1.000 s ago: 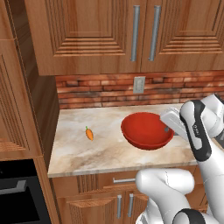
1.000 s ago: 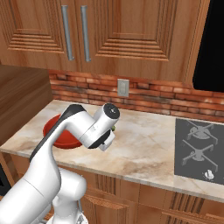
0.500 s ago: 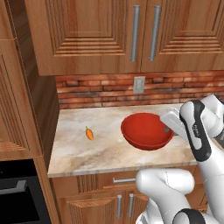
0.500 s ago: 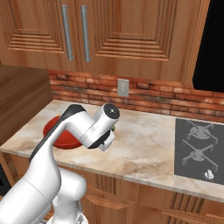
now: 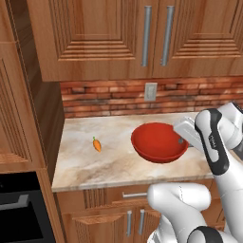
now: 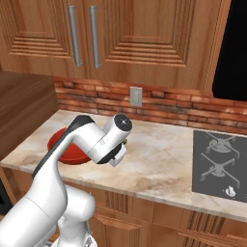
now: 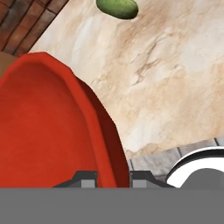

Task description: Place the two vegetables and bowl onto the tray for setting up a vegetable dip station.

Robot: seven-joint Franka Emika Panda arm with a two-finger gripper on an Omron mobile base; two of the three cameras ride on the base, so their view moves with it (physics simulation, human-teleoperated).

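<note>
The wide glossy red bowl [image 5: 159, 141] is held up above the marble counter, right of centre in the left base view. My gripper [image 5: 183, 138] is at the bowl's right rim. In the hand view, the gripper [image 7: 113, 177] is shut on the bowl [image 7: 43, 131], its two dark fingertips on either side of the rim. A small orange carrot [image 5: 97, 144] with a green top lies on the counter to the left of the bowl. A dark green cucumber-like vegetable [image 7: 117, 8] lies on the counter beyond the bowl. The tray is out of view.
The marble counter [image 5: 109, 166] ends at a wooden cabinet side on the left. A grey stovetop panel [image 6: 219, 164] is set into it far right. Brick backsplash with an outlet [image 5: 151, 91] runs behind, and wooden wall cabinets [image 5: 142, 38] hang overhead.
</note>
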